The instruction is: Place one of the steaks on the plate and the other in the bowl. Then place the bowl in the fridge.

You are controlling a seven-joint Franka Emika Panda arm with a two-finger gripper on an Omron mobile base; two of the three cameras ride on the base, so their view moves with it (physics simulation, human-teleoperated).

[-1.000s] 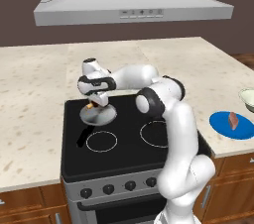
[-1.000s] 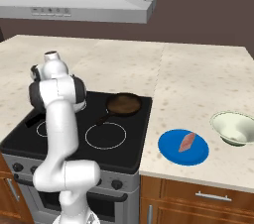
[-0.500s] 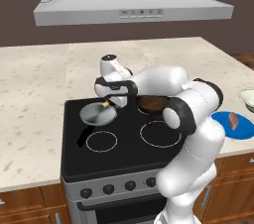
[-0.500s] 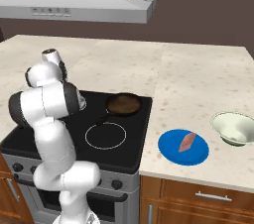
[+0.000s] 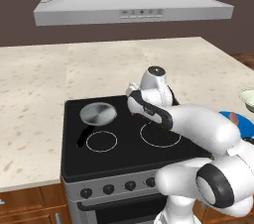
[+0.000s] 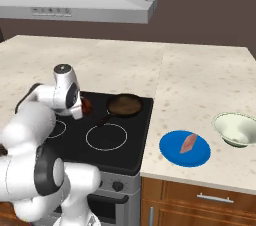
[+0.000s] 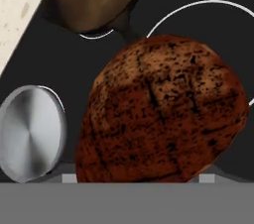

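Observation:
The dark brown steak fills the middle of the hand view, held between my fingers above the black stovetop. From the right base view it is a reddish-brown lump under my gripper, which is shut on it, left of the frying pan. On the counter right of the stove, the pinkish-red steak lies on the blue plate. The cream-white bowl stands to the right of the plate, with nothing in it. Plate and bowl peek out at the right edge of the left base view. The fridge is out of view.
A dark brown frying pan sits on the stove's back right burner. A silver-grey pan with a black handle rests on the back left burner. A range hood hangs above the stove. Pale stone counter surrounds it.
The arm has swung from above the silver-grey pan on the left toward the stove's middle and right, carrying the dark brown steak. The silver pan now lies uncovered.

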